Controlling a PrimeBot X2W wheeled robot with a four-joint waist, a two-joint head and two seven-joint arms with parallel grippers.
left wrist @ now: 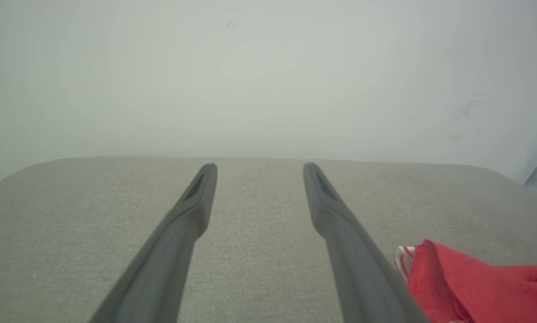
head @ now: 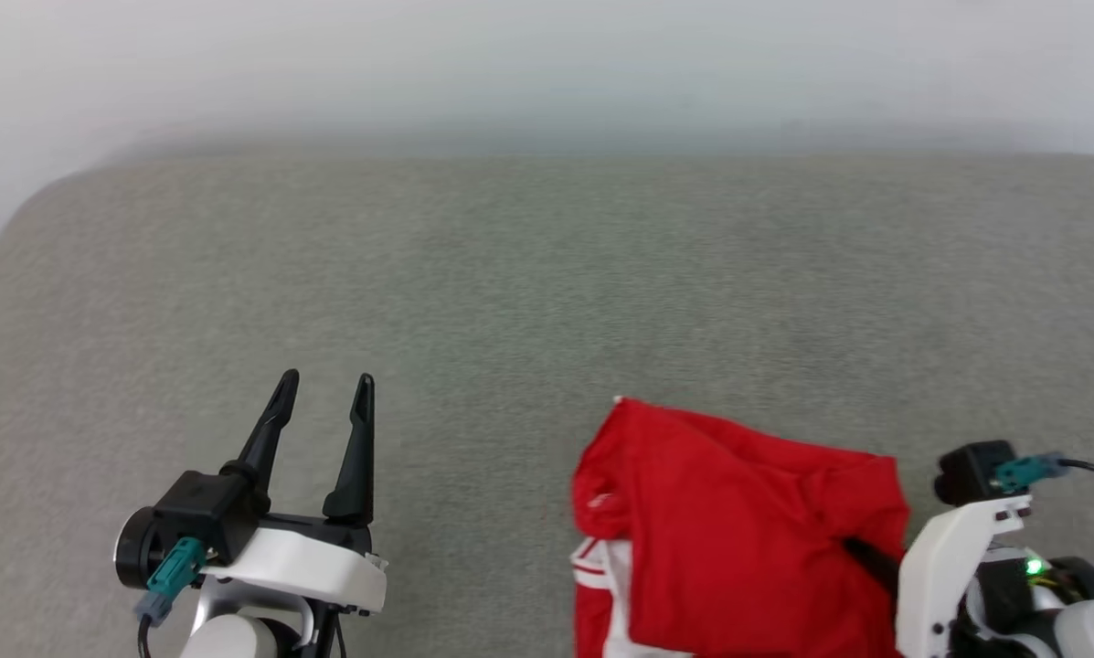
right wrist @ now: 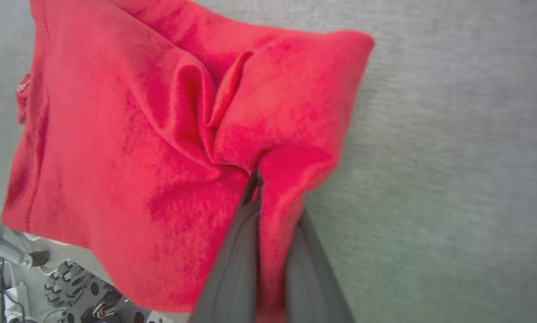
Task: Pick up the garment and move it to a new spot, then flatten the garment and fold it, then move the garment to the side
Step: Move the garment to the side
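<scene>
My right gripper (right wrist: 255, 178) pinches the red shirt (head: 738, 521), its tips buried in cloth; left gripper (head: 327, 378) stands open; shirt's near edge cut off.

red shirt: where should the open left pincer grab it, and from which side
Probably the bunched left edge by the striped trim, approached from the robot's left, low along the grey surface. The red shirt lies crumpled, that edge faces the open left pincer, and the right pincer pinches a fold on the opposite side.
</scene>
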